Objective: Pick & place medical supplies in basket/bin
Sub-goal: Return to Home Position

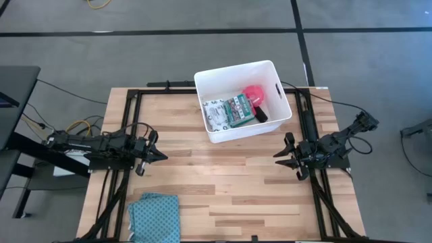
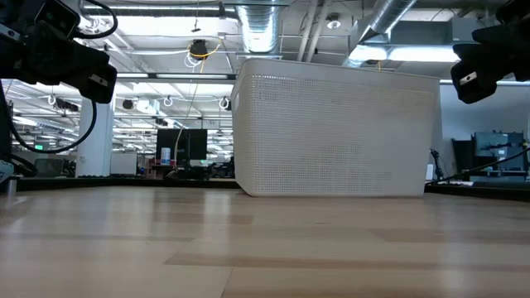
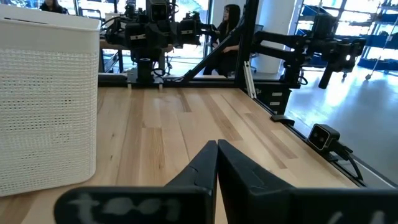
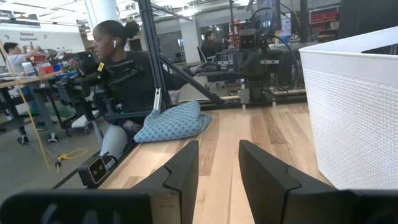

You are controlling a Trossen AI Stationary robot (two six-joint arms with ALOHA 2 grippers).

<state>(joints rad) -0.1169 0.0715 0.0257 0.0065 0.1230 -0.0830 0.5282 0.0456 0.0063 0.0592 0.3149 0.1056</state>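
Note:
The white tub (image 1: 280,111) stands on the table's far middle; it also fills the low view (image 2: 335,124) and edges both wrist views (image 3: 46,99) (image 4: 354,106). Inside it lie a white patterned packet (image 1: 214,112), a green-and-red pack (image 1: 239,109), a pink-red disc (image 1: 254,94) and a small black piece (image 1: 260,115). My left gripper (image 1: 162,156) hovers at the table's left, shut and empty (image 3: 216,146). My right gripper (image 1: 278,158) hovers at the table's right, open and empty (image 4: 217,149). Beige block and white roll are out of view.
A folded teal cloth (image 1: 154,216) lies at the table's near left corner, seen too in the right wrist view (image 4: 174,121). Bare wood (image 1: 223,182) spans between the two grippers. People sit in the room beyond the table.

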